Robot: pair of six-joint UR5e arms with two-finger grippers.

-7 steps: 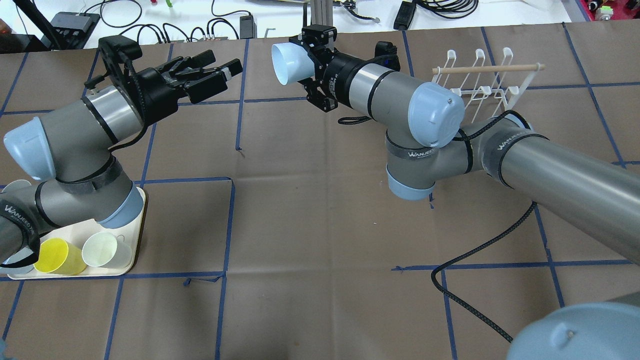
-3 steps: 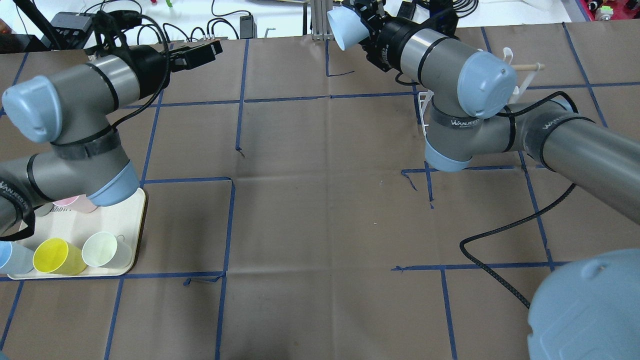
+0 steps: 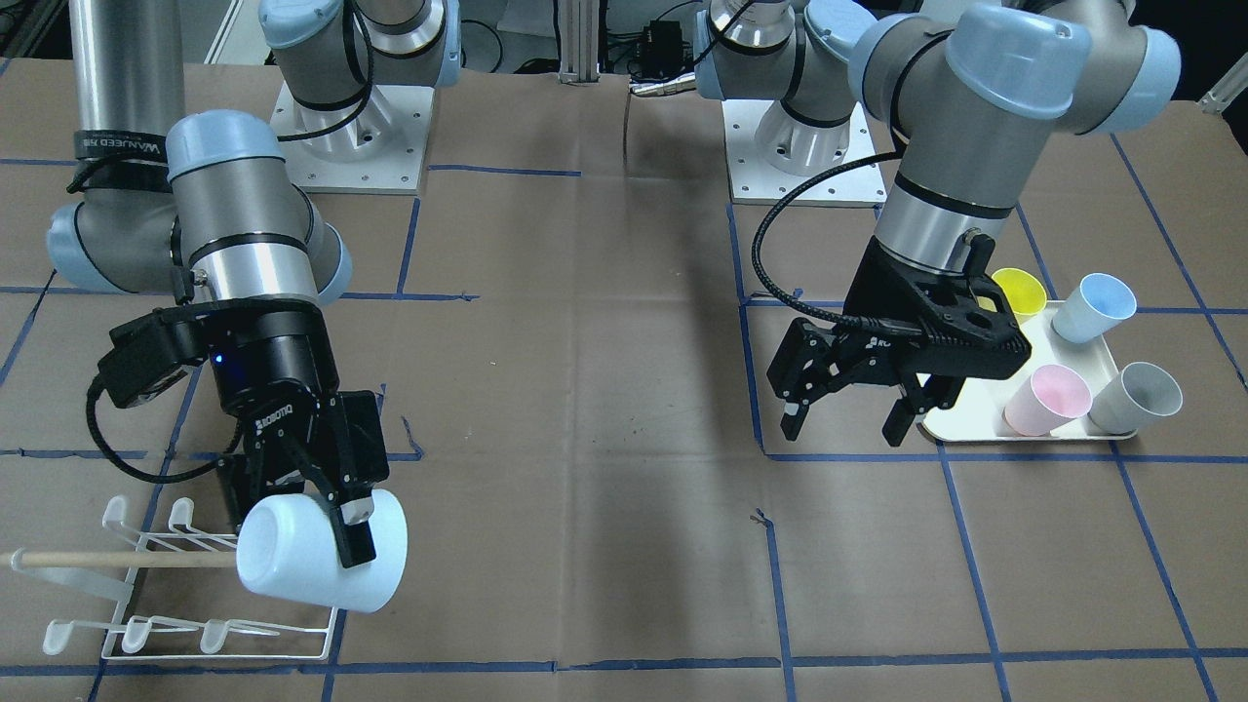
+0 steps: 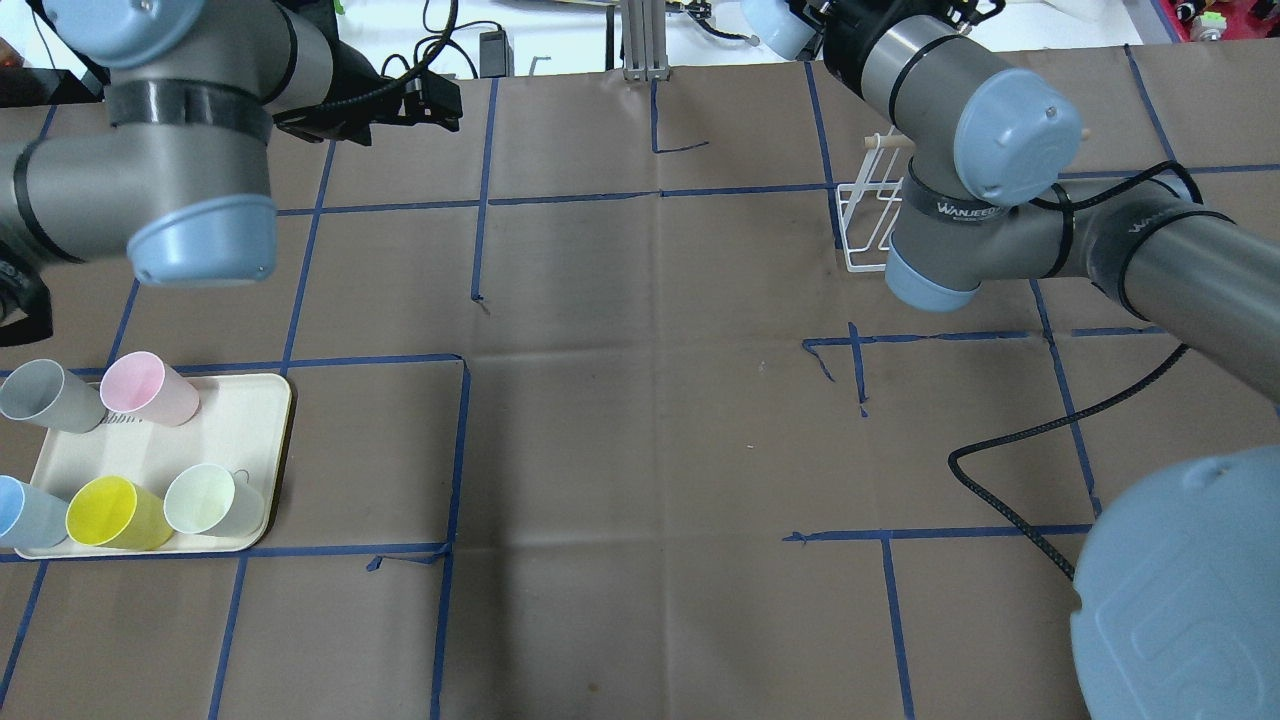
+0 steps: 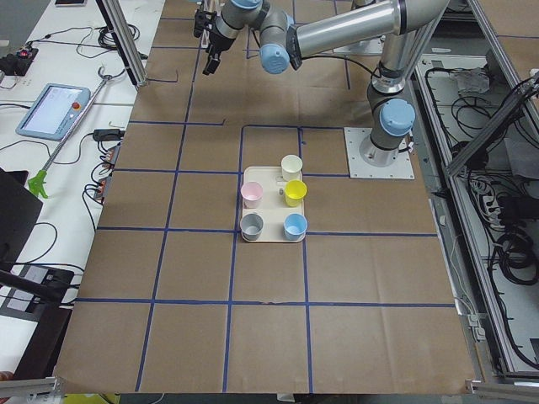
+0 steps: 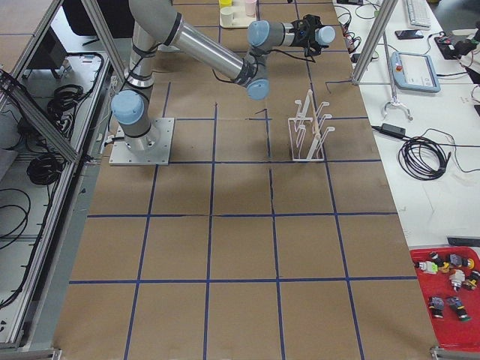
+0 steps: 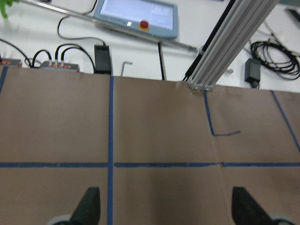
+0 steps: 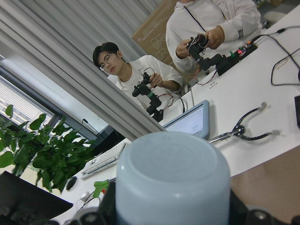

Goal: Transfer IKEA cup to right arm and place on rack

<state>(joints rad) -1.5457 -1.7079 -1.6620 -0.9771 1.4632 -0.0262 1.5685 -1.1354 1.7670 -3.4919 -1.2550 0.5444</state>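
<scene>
My right jaws clamp the white cup (image 3: 292,561) beside the rack (image 3: 117,560); my left jaws gape wide, released.

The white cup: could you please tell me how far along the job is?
Done: the handover, since the left gripper hangs open and empty by the tray. In hand: the right gripper holds the white cup sideways in its jaws near the rack. Left: setting it on a peg.

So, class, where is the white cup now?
In the front-facing view, the cup is lower left, held in the right gripper, beside the rack at the end of its dowel.
</scene>
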